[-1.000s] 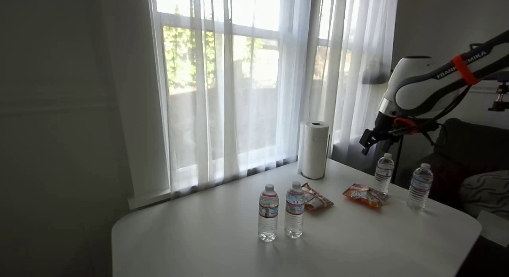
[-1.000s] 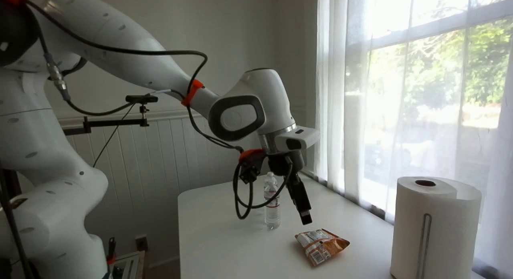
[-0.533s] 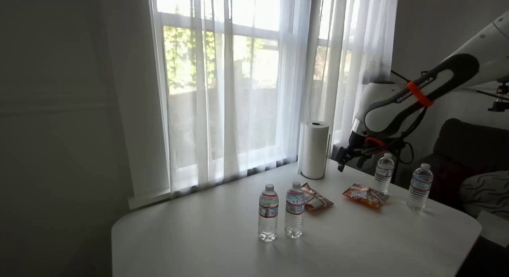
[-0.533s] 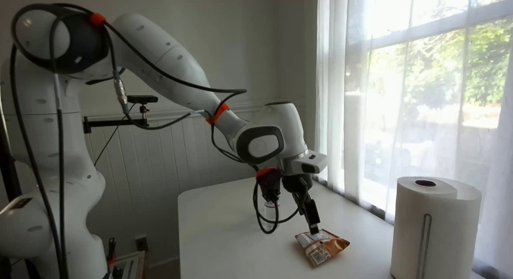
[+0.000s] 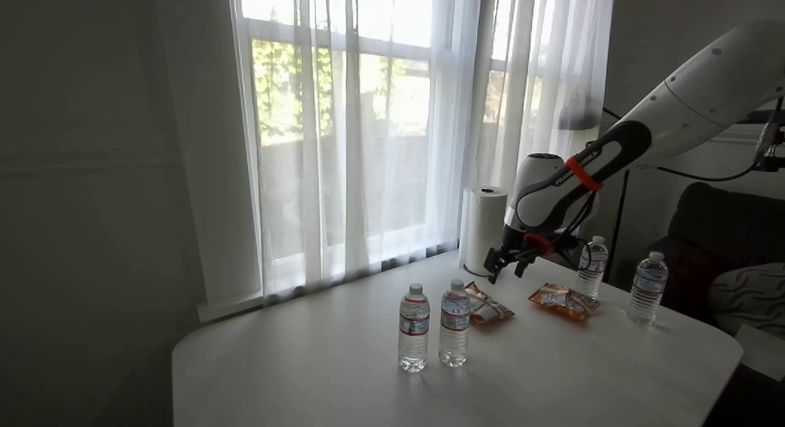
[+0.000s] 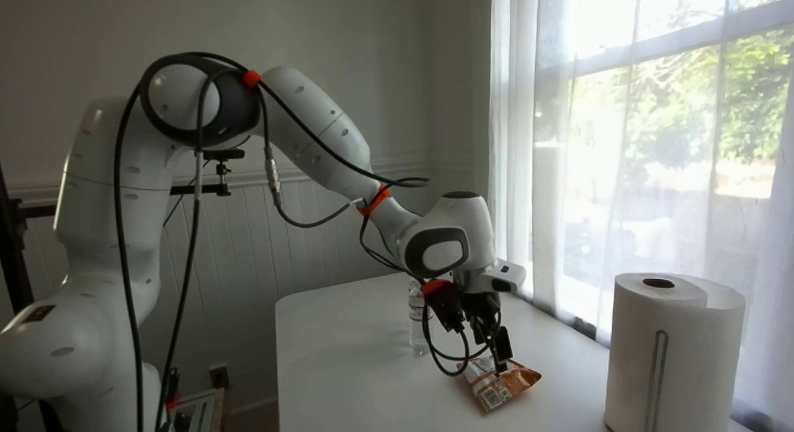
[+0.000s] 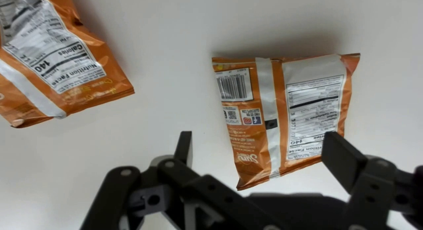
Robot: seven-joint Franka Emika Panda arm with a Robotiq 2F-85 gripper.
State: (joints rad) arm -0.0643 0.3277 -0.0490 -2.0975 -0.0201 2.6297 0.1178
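Note:
My gripper is open and empty above the white table; it shows in both exterior views (image 5: 506, 275) (image 6: 493, 356) and in the wrist view (image 7: 257, 147). Two orange chip bags lie flat. In an exterior view they are a bag (image 5: 489, 305) below the fingers and a bag (image 5: 563, 301) to its right. An exterior view shows a bag (image 6: 504, 382) partly hidden behind the fingertips. In the wrist view one bag (image 7: 281, 114) lies beyond and between the open fingers, apparently untouched. The other bag (image 7: 62, 58) is at the upper left, partly cut off.
Clear water bottles stand upright: two (image 5: 414, 332) (image 5: 454, 329) in front, two (image 5: 592, 270) (image 5: 648, 289) near the table's right edge. One bottle (image 6: 419, 333) shows behind the arm. A paper towel roll (image 5: 484, 230) (image 6: 670, 357) stands near the curtained window.
The arm has reached farther out over the table. The gripper has moved left and down in an exterior view, right and down in an exterior view. Bags and bottles have not moved.

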